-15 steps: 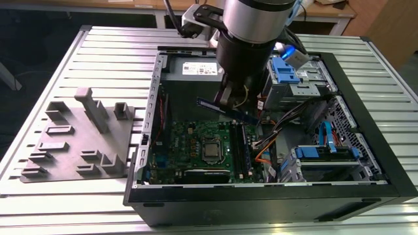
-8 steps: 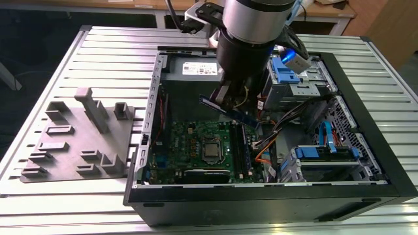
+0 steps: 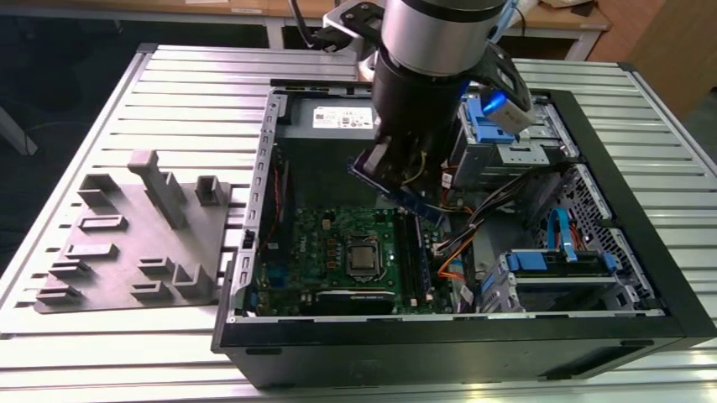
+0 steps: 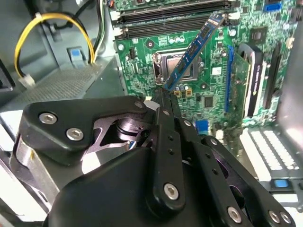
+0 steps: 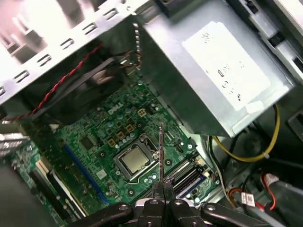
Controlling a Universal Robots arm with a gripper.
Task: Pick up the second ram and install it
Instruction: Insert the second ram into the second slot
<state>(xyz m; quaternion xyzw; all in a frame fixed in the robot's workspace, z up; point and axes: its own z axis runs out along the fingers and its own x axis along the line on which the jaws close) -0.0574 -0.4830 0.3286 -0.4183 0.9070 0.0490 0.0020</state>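
Blue-black second ram point(image 4: 194, 49), a long thin strip, is gripped at one end by the closed claw point(image 4: 164, 92). It is tilted and stands clear of the green motherboard point(image 4: 213, 80). In the exterior view the arm point(image 3: 431, 50) reaches down into the uncovered computer case point(image 3: 448, 332), which lies on its side on a slatted metal table point(image 3: 191, 84). The ram point(image 3: 395, 189) hangs slantwise beneath the arm, above the motherboard and near the silver power supply point(image 3: 336, 117). In the first wrist view the ram point(image 5: 161, 151) appears edge-on as a thin line rising from the claw point(image 5: 161, 188). From that angle it lies over the board, between the processor socket point(image 5: 135, 159) and the black memory slots point(image 5: 187, 176). A grey moulded fixture block point(image 3: 134, 243) rests on the table to the exterior view's left of the case, well apart from the arm.
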